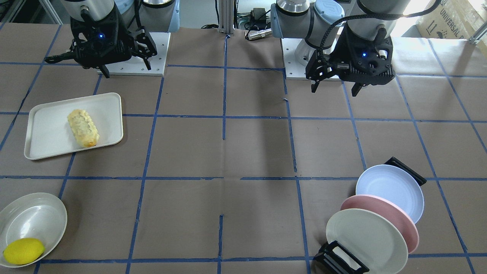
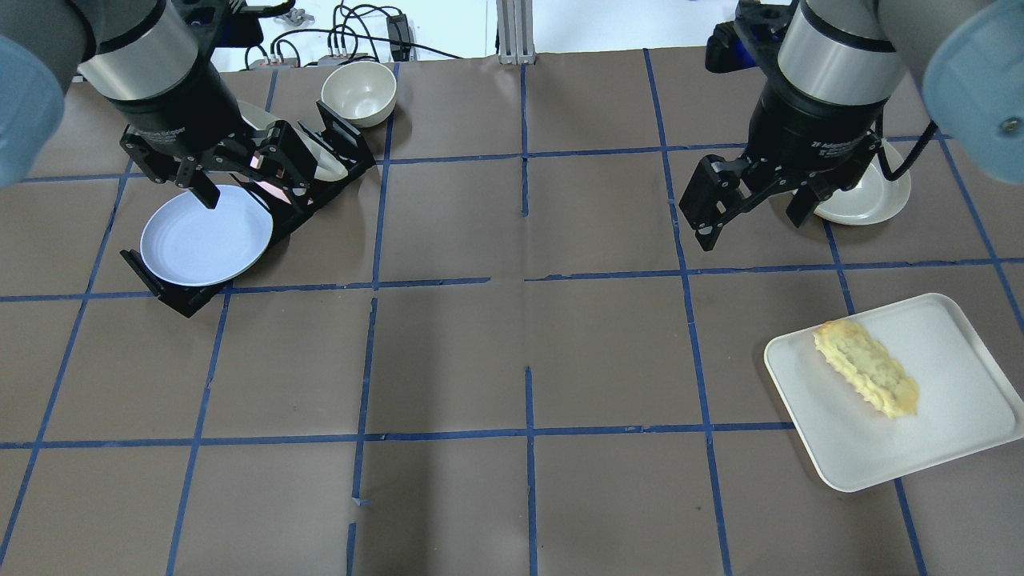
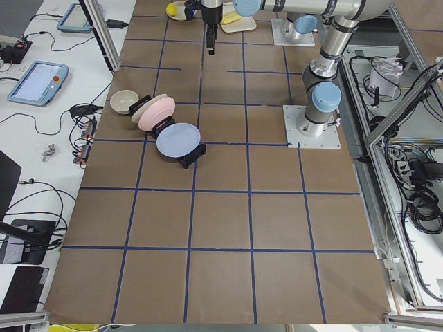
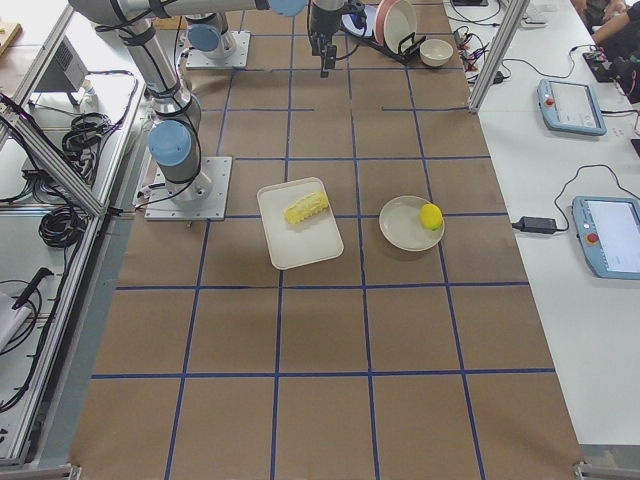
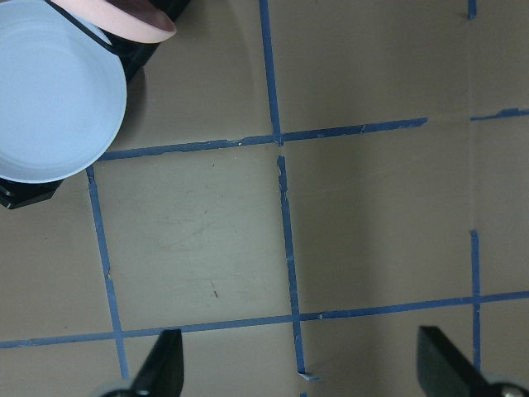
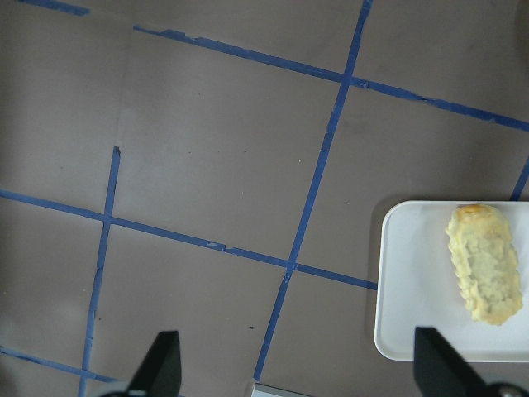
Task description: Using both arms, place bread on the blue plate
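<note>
Where the bread lies: the oblong pale-yellow bumpy-crusted bread (image 1: 83,128) rests slantwise on a white rounded-corner rectangular tray (image 1: 45,137), on the right arm's side of the table, with one end right up against the tray's rim.
Blue plate: the round pale blue matte plate (image 1: 393,190) stands tilted in a black slotted rack (image 1: 407,169) on the left arm's side. It sits in the slot nearest the robot, with its face turned away from the robot.
Rack neighbours: a round pink plate (image 1: 380,205) leans just behind the blue one, and a round cream-white plate (image 1: 365,239) behind that. Their rims overlap in the front view.
Left gripper: the black two-finger left gripper (image 1: 335,90) hangs above the table on the robot's side of the rack, fingers spread apart with nothing between them.
Right gripper: the black right gripper (image 2: 752,226) hangs above the table beyond the tray's far edge, fingers likewise spread wide and holding nothing.
Room between: a broad stretch of brown paper table cover (image 2: 528,352), crossed by blue tape lines, separates tray from rack.
Table edge items: a shallow cream dish (image 1: 34,213) holding a smooth yellow lemon (image 1: 23,251) sits near the operators' edge, well apart from the tray.
</note>
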Controlling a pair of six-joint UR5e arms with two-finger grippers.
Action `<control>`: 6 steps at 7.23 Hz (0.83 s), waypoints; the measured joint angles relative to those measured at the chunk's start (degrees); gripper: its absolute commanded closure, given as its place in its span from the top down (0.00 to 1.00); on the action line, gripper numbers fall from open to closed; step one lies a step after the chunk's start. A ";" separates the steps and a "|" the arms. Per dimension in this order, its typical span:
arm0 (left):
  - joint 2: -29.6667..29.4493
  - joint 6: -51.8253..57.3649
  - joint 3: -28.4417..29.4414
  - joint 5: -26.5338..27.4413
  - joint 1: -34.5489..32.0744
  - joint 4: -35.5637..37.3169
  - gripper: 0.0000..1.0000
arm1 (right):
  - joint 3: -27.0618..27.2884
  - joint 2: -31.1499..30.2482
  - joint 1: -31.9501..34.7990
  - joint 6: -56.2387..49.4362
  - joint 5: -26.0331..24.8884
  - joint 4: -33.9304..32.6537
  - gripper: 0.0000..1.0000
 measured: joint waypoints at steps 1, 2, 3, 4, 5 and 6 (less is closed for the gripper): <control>-1.13 2.36 0.52 -0.03 1.67 0.52 1.00 | 0.02 -0.01 -0.02 -0.02 0.00 0.01 1.00; -2.86 7.16 1.71 -0.07 5.44 0.90 1.00 | 0.03 0.00 -0.03 -0.02 0.00 0.08 1.00; -4.71 12.99 2.81 -0.21 10.53 1.14 1.00 | 0.03 0.00 -0.04 -0.02 0.00 0.11 1.00; -6.83 18.72 3.72 -0.44 15.55 1.36 1.00 | 0.03 -0.01 -0.04 -0.02 0.00 0.13 1.00; -9.80 23.86 4.87 -0.64 20.08 1.53 1.00 | 0.03 0.00 -0.04 -0.02 0.00 0.13 1.00; -13.86 28.05 6.89 -0.74 23.93 1.65 1.00 | 0.03 0.00 -0.04 -0.02 0.00 0.13 1.00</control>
